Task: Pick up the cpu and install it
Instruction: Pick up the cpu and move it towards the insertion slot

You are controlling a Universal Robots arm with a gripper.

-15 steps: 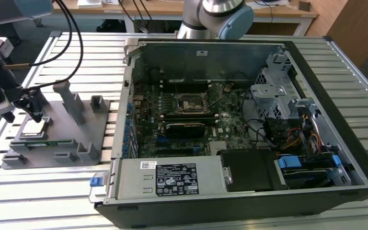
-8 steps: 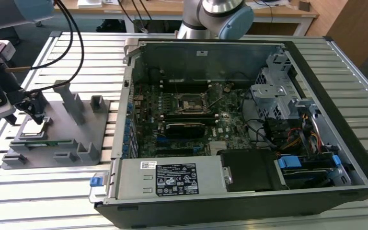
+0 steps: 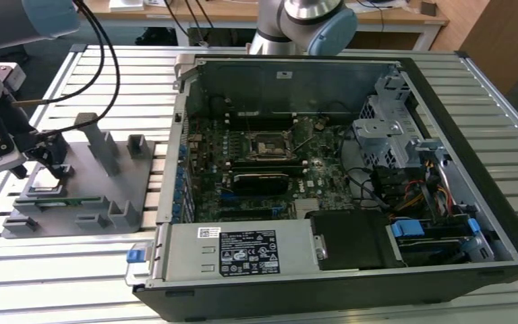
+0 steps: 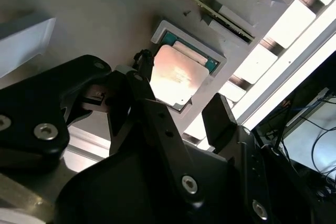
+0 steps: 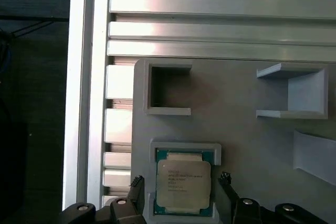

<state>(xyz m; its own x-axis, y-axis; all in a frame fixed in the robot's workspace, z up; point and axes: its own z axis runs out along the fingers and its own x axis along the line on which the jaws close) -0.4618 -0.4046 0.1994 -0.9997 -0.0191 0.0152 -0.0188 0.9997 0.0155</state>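
Straddling cpu (image 5: 184, 182) in grey tray (image 5: 241, 103) w/ tool (image 3: 54, 169) spread wide.

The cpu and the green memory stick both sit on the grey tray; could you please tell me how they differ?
The cpu is square with a silvery top; the memory stick is long, thin and green. The cpu lies flat in a shallow pocket; the memory stick stands on edge. The open gripper straddles the cpu without touching it; the memory stick sits clear of it. Both rest on the grey tray.
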